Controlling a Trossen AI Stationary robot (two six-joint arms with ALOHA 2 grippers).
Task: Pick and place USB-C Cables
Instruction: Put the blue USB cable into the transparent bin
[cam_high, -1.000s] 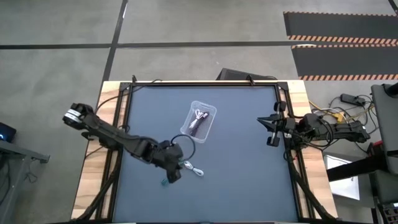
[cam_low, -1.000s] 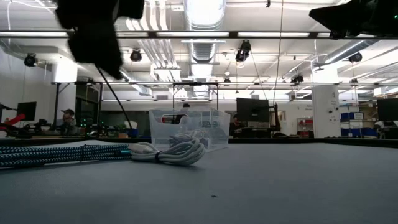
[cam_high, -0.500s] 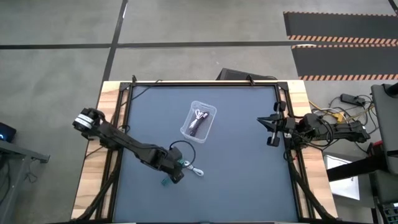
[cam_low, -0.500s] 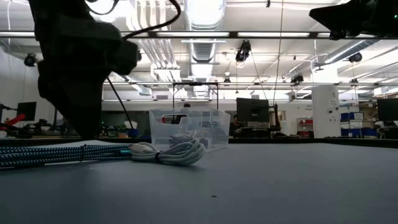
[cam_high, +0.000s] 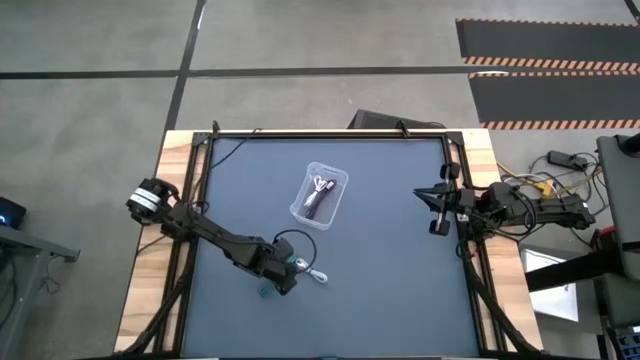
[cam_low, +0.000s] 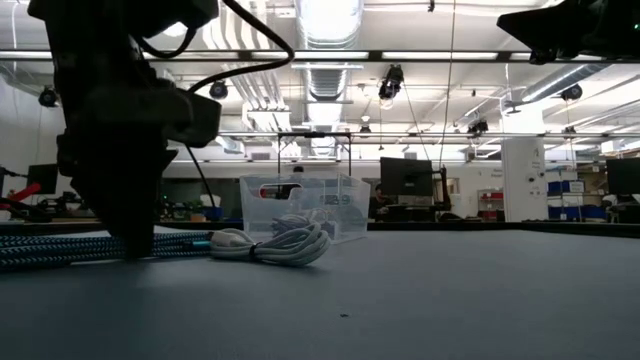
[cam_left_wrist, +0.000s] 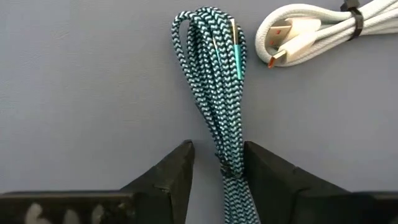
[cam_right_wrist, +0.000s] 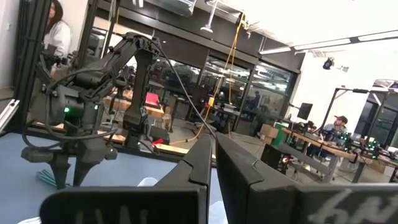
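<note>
A teal-green braided cable bundle (cam_left_wrist: 214, 81) lies flat on the table, with a white cable bundle (cam_left_wrist: 311, 31) beside it. In the high view the white bundle (cam_high: 312, 271) lies right of my left gripper (cam_high: 279, 283), which mostly hides the teal one. My left gripper (cam_left_wrist: 217, 155) is open and down at the table, a finger on either side of the teal bundle. The clear bin (cam_high: 320, 193) stands mid-table with a white and a dark cable in it. My right gripper (cam_high: 434, 207) is shut and waits by the table's right edge. My left gripper comes from above, pointing down, and straddles the teal bundle across its length near its tied end (cam_left_wrist: 227, 167). That end lies against the inner side of one finger (cam_left_wrist: 252, 163); the other finger (cam_left_wrist: 181, 163) stands apart from it. The bundle lies flat on the table.
The low view shows the teal cable (cam_low: 100, 247) and the white bundle (cam_low: 275, 245) in front of the bin (cam_low: 305, 205). A black wire loop (cam_high: 293, 240) of the left arm hangs over the table between gripper and bin. The mat stretches open toward the right arm.
My left gripper has come down from above the table until its fingers stand at the table surface on the teal cable, with the arm folding lower. The cables and the bin have stayed where they were.
</note>
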